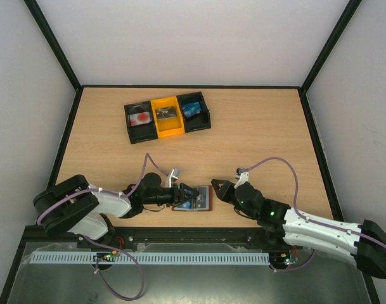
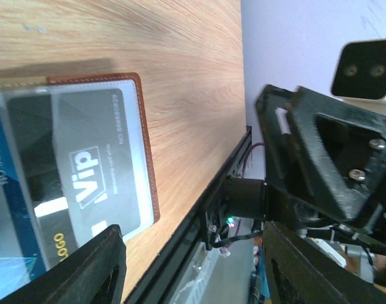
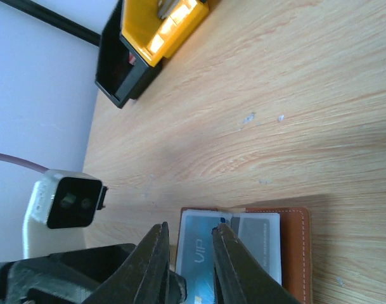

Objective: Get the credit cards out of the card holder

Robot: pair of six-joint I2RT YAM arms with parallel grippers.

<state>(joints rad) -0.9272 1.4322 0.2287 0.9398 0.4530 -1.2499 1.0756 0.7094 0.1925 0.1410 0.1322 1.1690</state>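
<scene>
Close to the near edge of the table (image 1: pixel 262 133) we see the card holder (image 1: pixel 204 202) lying open and flat, with the credit cards (image 2: pixel 85 158) tucked in its pockets. The left gripper (image 1: pixel 193 195) reaches over the holder's left part, its 2 fingers spread wide and clamping nothing. The right gripper (image 3: pixel 189 231) sits at the holder's right side, its fingers barely parted, gripping nothing we can make out. Farther back stands a 3-bin tray (image 1: pixel 128 123).
</scene>
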